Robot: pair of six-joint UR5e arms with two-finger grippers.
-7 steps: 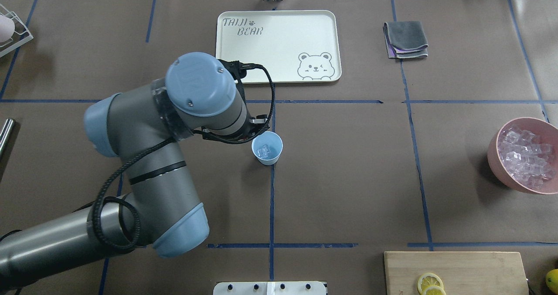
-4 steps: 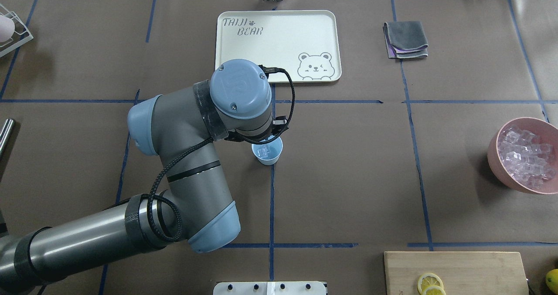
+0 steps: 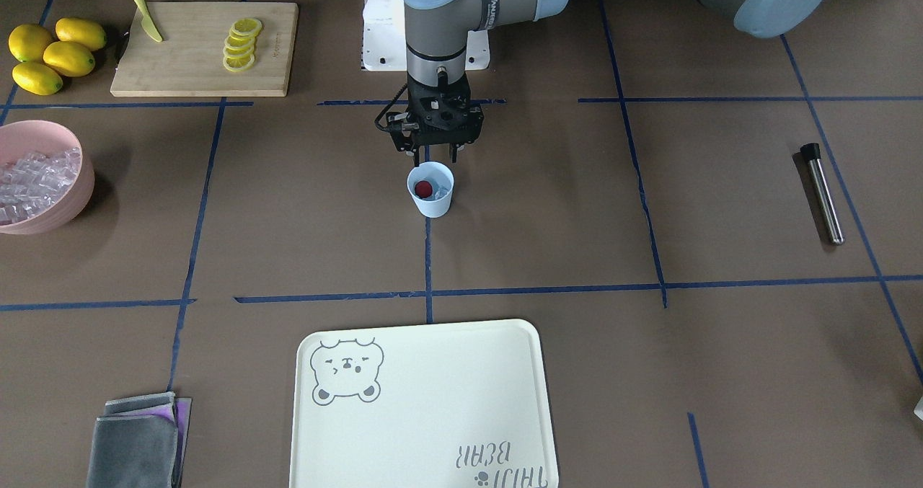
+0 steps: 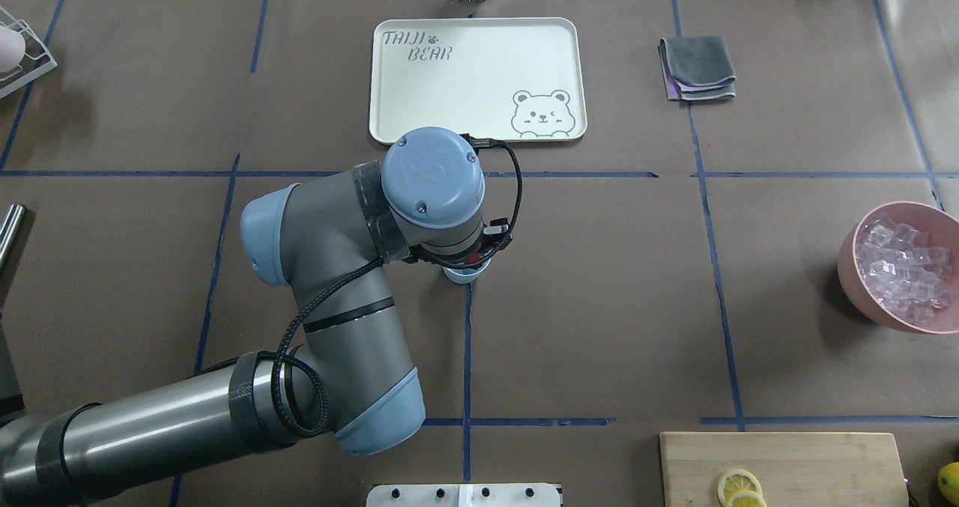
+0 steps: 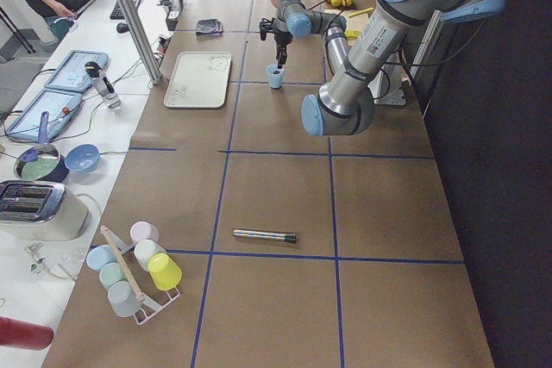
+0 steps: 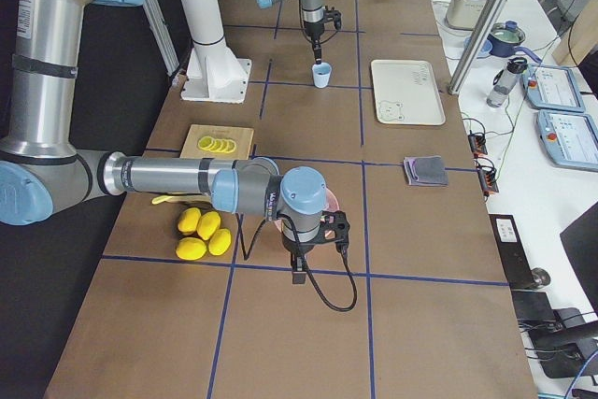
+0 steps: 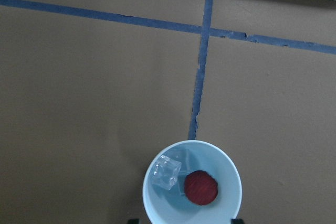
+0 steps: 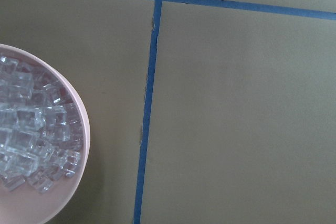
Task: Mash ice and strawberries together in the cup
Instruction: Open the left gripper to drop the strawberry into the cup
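Loading looks complete. The cup (image 3: pixel 433 205) stands upright on the desk (image 3: pixel 577 221), on a blue tape line. Inside it a round red strawberry (image 7: pixel 200 187) lies just beside a clear ice cube (image 7: pixel 166 172). At least one more cube shows dimly under them.

The left gripper (image 3: pixel 435 161) hangs straight above the cup's mouth, pointing down. Its jaws are spread about as wide as the rim and carry nothing. That pose suits dropping a piece so it falls inside rather than beside the cup.

Well apart from the cup, on the robot's left of it, a steel rod with a black cap (image 3: pixel 823 196) lies flat on the desk. It is probably the mashing tool, and nothing touches it, so mashing has not begun. The next move likely calls for the left arm to fetch it.

The right gripper (image 6: pixel 301 268) is far from the cup on the opposite side, just beside the pink bowl (image 8: pixel 79 129) of spare ice, where more cubes are within reach. Whether its jaws are apart or together cannot be told.

Nothing holds the cup. It is light and tapered, so pressing down could tip or slide it unless one arm steadies it.
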